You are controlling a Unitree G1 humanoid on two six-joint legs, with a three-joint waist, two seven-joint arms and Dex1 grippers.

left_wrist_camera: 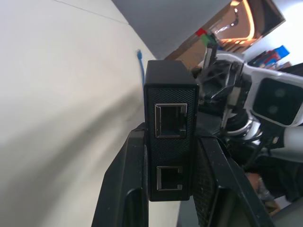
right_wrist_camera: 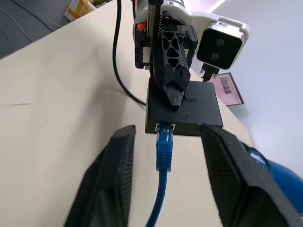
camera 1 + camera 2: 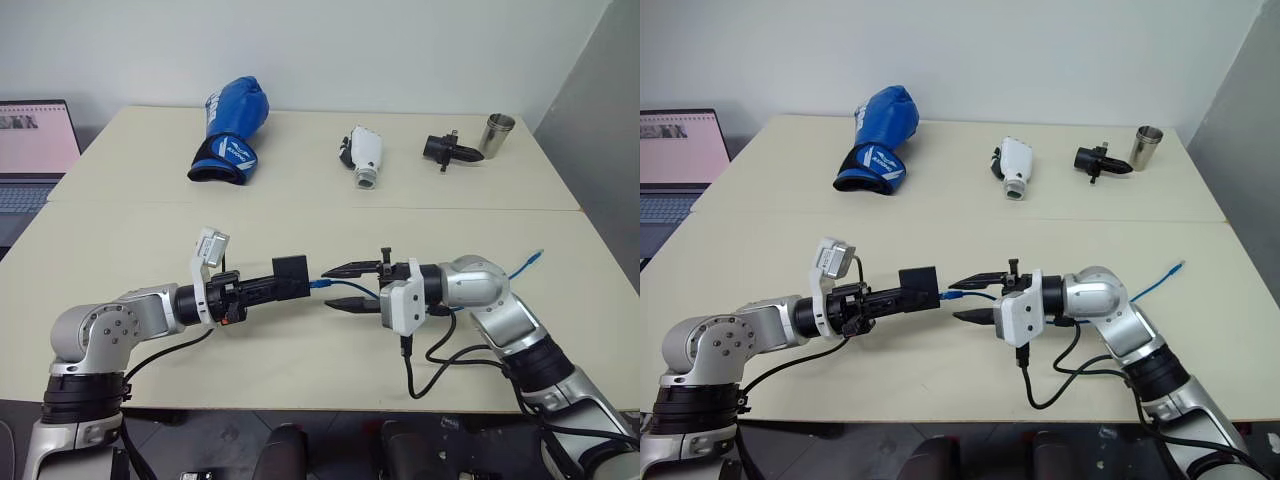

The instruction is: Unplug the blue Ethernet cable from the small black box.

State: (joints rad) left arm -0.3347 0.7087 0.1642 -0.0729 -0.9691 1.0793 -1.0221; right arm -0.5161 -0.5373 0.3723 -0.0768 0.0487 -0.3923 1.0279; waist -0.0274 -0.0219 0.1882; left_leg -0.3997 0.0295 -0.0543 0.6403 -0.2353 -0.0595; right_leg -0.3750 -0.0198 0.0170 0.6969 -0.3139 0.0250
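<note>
The small black box (image 3: 291,270) hangs above the table, and my left gripper (image 3: 290,282) is shut on its sides. In the left wrist view the box (image 1: 170,127) shows two empty ports between my fingers (image 1: 125,189). The blue Ethernet cable (image 2: 164,146) is plugged into the box's opposite side (image 2: 184,106). My right gripper (image 3: 327,287) is open, one finger on each side of the plug and apart from it. From there the cable runs back under my right arm, and its free end (image 3: 530,262) lies on the table at the right.
A blue boxing glove (image 3: 230,130), a white gadget (image 3: 362,155), a black pronged gadget (image 3: 450,150) and a metal cup (image 3: 497,133) lie along the far table. A laptop (image 3: 35,150) stands at far left. Black wires (image 3: 440,360) loop under my right arm.
</note>
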